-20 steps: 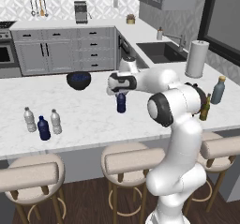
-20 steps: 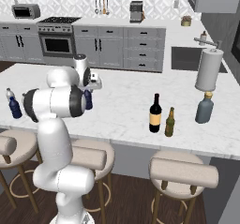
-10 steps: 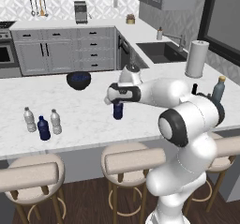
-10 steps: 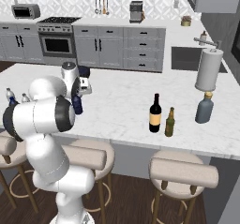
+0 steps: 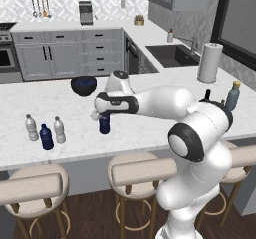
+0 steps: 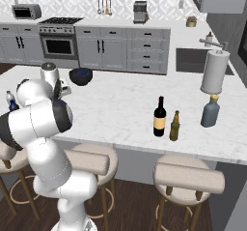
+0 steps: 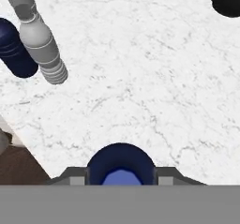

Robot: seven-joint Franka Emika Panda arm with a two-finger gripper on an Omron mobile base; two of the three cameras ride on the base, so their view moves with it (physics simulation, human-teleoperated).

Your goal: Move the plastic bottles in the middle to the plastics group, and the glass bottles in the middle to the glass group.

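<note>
Holding a dark blue bottle (image 5: 104,124) upright between them, the fingers (image 7: 78,177) stood narrowed on its two sides; in the hand view the bottle's round top sat squarely between the two tips. Whether its base touched the table (image 5: 150,108) or hung just above could not be told.

A dark bowl (image 5: 83,85) sat behind it on the table; its contents could not be made out.

The plastics group (image 5: 45,132) stood upright near the table's front left edge: two clear ribbed bottles flanking a dark blue one, close together. Bare marble lay between that cluster and the held bottle.

Toward the right, the black wine bottle (image 6: 159,117) stood upright with its neck up, just beside the amber bottle (image 6: 174,126), both near the front edge. The grey-blue bottle (image 6: 211,111) stood a little further right, in front of a paper towel roll (image 6: 215,72).
</note>
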